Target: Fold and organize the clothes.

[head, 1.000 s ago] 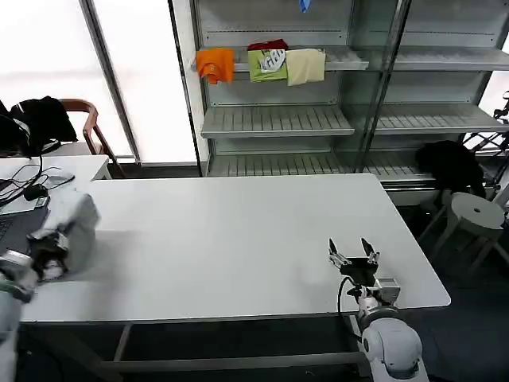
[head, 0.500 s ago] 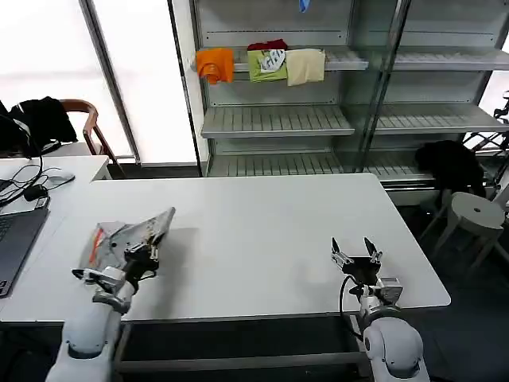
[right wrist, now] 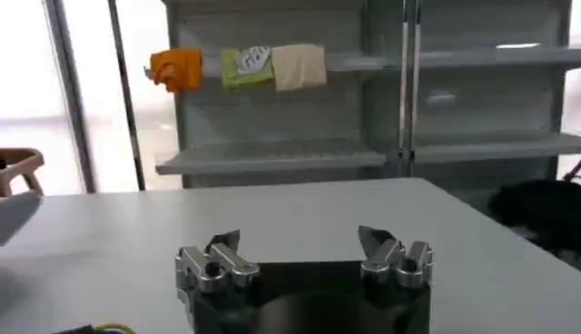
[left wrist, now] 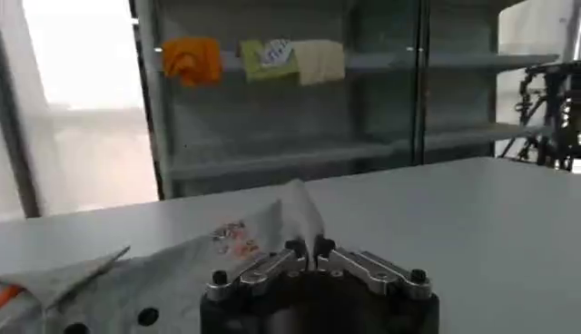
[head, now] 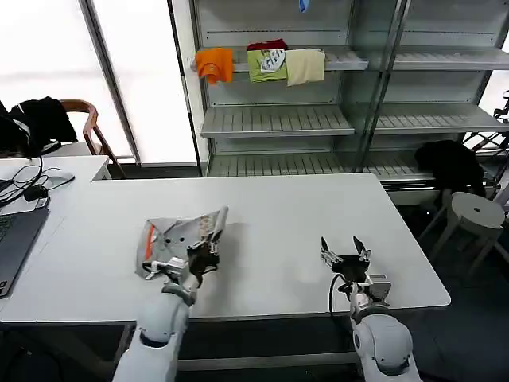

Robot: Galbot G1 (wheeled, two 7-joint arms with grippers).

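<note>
A light grey shirt (head: 179,239) with a red strip along its left edge hangs bunched over the white table (head: 262,215), left of the middle. My left gripper (head: 204,253) is shut on its near right part. In the left wrist view the grey cloth (left wrist: 182,263) with a small multicoloured print rises between the closed fingers of the left gripper (left wrist: 308,252). My right gripper (head: 343,256) hovers open near the table's front right, with nothing between its fingers; the right wrist view shows the right gripper (right wrist: 300,247) over bare tabletop.
Behind the table a metal shelf rack (head: 278,119) holds orange (head: 215,64), green (head: 268,64) and cream (head: 305,65) folded clothes. A laptop (head: 14,239) lies on a side desk at left, a chair (head: 86,123) behind it. A white stool (head: 475,213) stands at right.
My left arm has swung from the far left toward the table's middle, carrying the grey shirt with it. The right gripper shifted slightly left.
</note>
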